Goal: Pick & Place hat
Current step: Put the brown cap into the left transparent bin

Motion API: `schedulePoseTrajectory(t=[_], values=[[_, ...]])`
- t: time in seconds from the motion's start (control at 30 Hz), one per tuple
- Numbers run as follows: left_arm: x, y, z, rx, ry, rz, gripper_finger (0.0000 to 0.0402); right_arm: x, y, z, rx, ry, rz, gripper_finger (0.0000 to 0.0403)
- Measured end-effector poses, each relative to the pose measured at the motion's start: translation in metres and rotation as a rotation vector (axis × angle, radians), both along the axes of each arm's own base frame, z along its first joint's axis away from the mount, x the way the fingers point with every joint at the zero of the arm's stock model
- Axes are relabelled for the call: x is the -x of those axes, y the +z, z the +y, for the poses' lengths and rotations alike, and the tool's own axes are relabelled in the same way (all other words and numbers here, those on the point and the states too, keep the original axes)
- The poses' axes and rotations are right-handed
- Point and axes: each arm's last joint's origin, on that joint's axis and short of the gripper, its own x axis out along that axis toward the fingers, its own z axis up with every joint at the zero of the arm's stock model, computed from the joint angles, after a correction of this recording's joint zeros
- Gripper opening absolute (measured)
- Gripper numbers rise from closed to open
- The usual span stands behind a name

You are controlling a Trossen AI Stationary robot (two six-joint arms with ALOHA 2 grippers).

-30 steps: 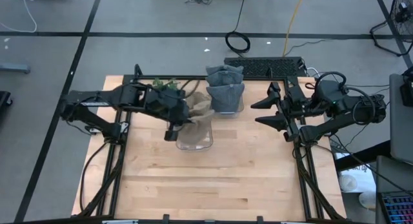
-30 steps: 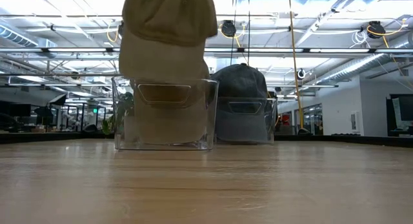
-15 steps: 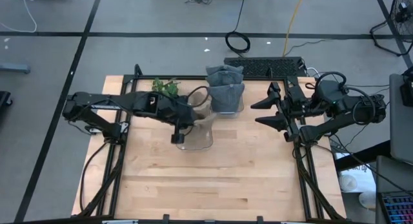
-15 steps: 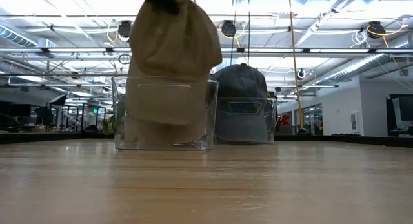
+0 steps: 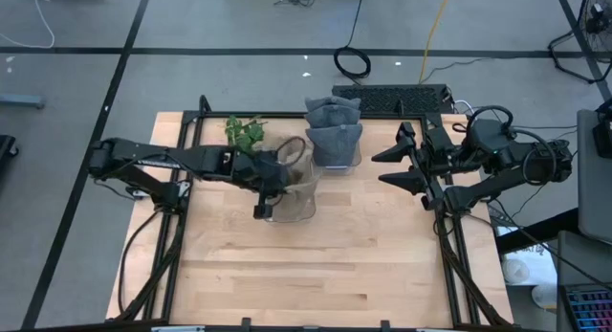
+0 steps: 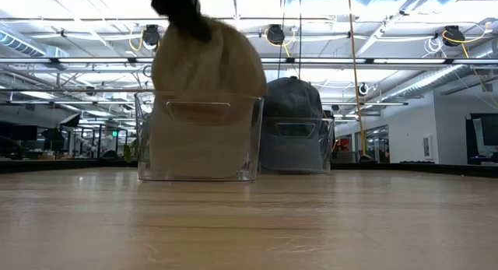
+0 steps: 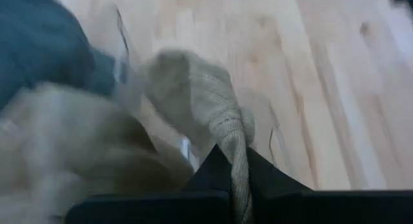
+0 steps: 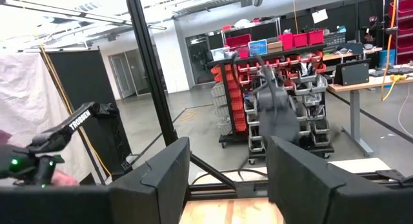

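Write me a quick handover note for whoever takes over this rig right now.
Left gripper: shut on the tan hat, holding it down in the near clear bin.
Right gripper: jaws open, empty, parked at the table's right edge.
Blue hat: in the far clear bin, behind the first.
Done: tan hat is lowered into its bin.
Left: release the hat and pull the left arm clear.

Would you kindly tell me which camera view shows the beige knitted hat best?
The low view: the beige knitted hat fills the clear plastic bin. The high view shows its top; the left wrist view shows its pinched edge; the right wrist view shows nothing.
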Motion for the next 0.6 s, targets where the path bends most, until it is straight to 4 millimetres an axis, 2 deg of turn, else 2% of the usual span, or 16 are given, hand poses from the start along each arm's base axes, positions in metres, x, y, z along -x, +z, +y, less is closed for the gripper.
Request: schedulePoseTrajectory(t=[0.17, 0.27, 0.37, 0.6], values=[[-0.001, -0.025, 0.0, 0.01, 0.003, -0.012, 0.0001, 0.0, 0.0, 0.0, 0.0, 0.0, 0.0, 0.0196], [0.0, -0.033, 0.004, 0.018, 0.074, 0.004, 0.0002, 0.0, 0.0, 0.0, 0.0, 0.0, 0.0, 0.0196], [0.001, -0.026, 0.009, 0.013, 0.157, -0.025, 0.0017, 0.0, 0.0, 0.0, -0.02, 0.003, 0.004, 0.0196], [0.018, 0.008, 0.012, 0.033, 0.148, -0.13, 0.0074, 0.0, -0.001, 0.0, -0.024, 0.004, 0.016, 0.0196]])
